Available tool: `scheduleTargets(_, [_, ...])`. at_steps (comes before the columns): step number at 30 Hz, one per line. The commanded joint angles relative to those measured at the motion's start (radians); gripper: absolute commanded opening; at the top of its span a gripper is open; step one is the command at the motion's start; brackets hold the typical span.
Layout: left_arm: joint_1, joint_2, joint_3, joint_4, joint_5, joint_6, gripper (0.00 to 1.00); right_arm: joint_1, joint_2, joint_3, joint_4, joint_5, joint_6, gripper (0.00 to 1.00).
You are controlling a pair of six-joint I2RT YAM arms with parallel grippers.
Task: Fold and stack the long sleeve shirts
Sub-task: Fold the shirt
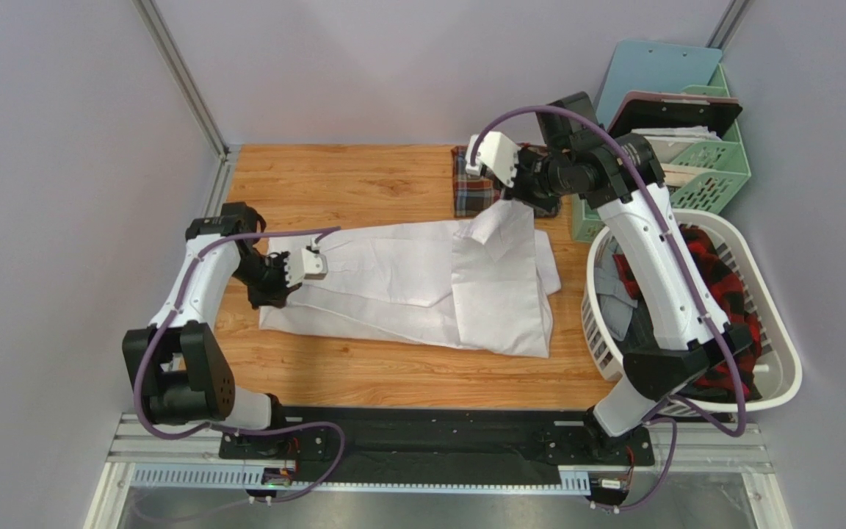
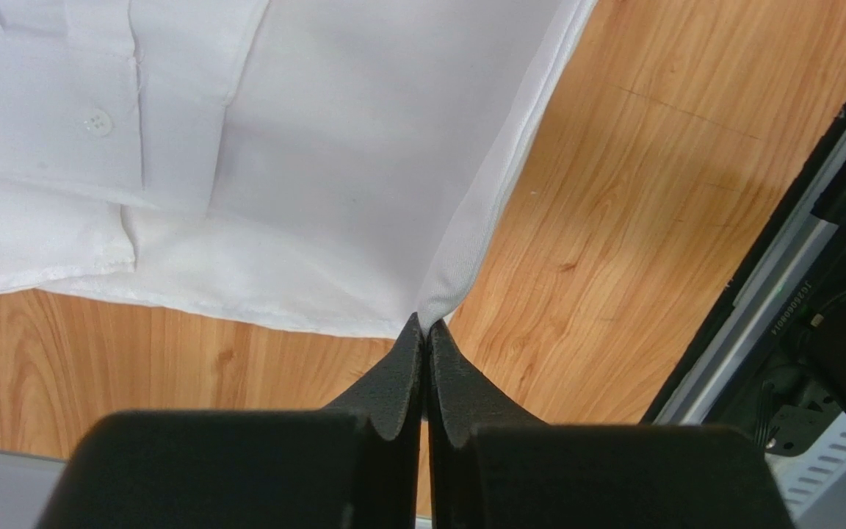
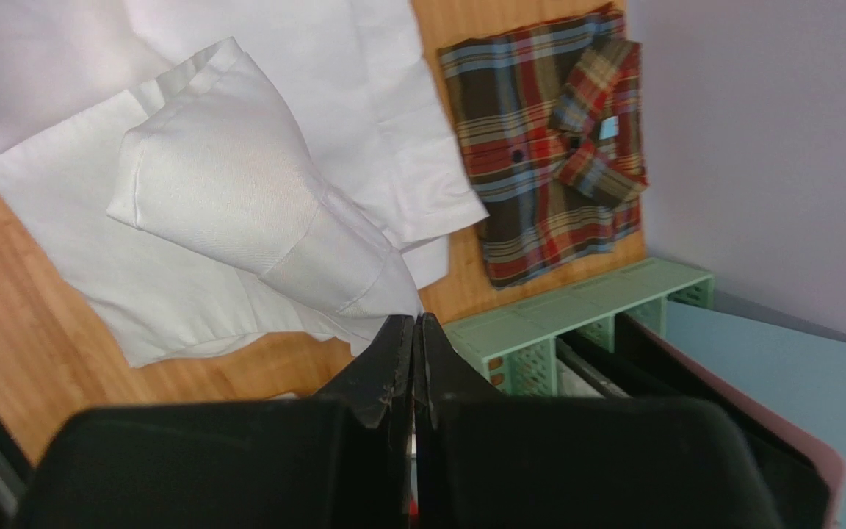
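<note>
The plain white cloth button-up shirt [image 1: 394,281] lies spread across the middle of the wooden tabletop [image 1: 328,176]. The left tool [image 2: 425,328] is pinched tight on one corner of it, while the right tool [image 3: 416,322] is clamped on a lifted fold at the other end. The folded red, brown and green plaid shirt [image 3: 549,143] sits at the far edge, just beside a mint-green plastic rack [image 3: 571,314].

light: bright, even, soft shadows | focus: sharp overhead | wrist views: near fingers [image 2: 394,386] blurred
</note>
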Motion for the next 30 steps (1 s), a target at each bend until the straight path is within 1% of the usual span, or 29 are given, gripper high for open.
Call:
scheduleTargets(1, [0.025, 0.05, 0.052, 0.039, 0.043, -0.045, 0.0, -0.008, 0.087, 0.208, 0.049, 0.071, -0.065, 0.0])
scheduleTargets(3, [0.029, 0.07, 0.061, 0.063, 0.043, -0.067, 0.0, -0.008, 0.119, 0.26, 0.106, 0.079, -0.074, 0.0])
scheduleTargets(5, [0.036, 0.098, 0.067, 0.088, 0.043, -0.082, 0.0, -0.007, 0.13, 0.262, 0.158, 0.095, -0.085, 0.0])
scheduleTargets(10, [0.059, 0.177, 0.092, 0.141, 0.039, -0.124, 0.0, -0.008, 0.121, 0.173, 0.414, 0.158, -0.087, 0.0])
scheduleTargets(15, [0.077, 0.236, 0.101, 0.184, 0.037, -0.164, 0.0, -0.008, 0.099, 0.095, 0.665, 0.177, -0.07, 0.0])
scheduleTargets(16, [0.08, 0.242, 0.101, 0.196, 0.037, -0.171, 0.0, -0.007, 0.099, 0.075, 0.692, 0.169, -0.07, 0.0])
scheduleTargets(19, [0.085, 0.263, 0.101, 0.215, 0.034, -0.184, 0.0, -0.004, 0.113, 0.047, 0.735, 0.148, -0.079, 0.0])
scheduleTargets(22, [0.086, 0.28, 0.098, 0.221, 0.037, -0.193, 0.0, 0.01, 0.132, 0.03, 0.743, 0.134, -0.091, 0.0])
scheduleTargets(30, [0.086, 0.308, 0.07, 0.252, 0.01, -0.223, 0.0, 0.047, 0.135, -0.123, 0.798, 0.115, -0.148, 0.0])
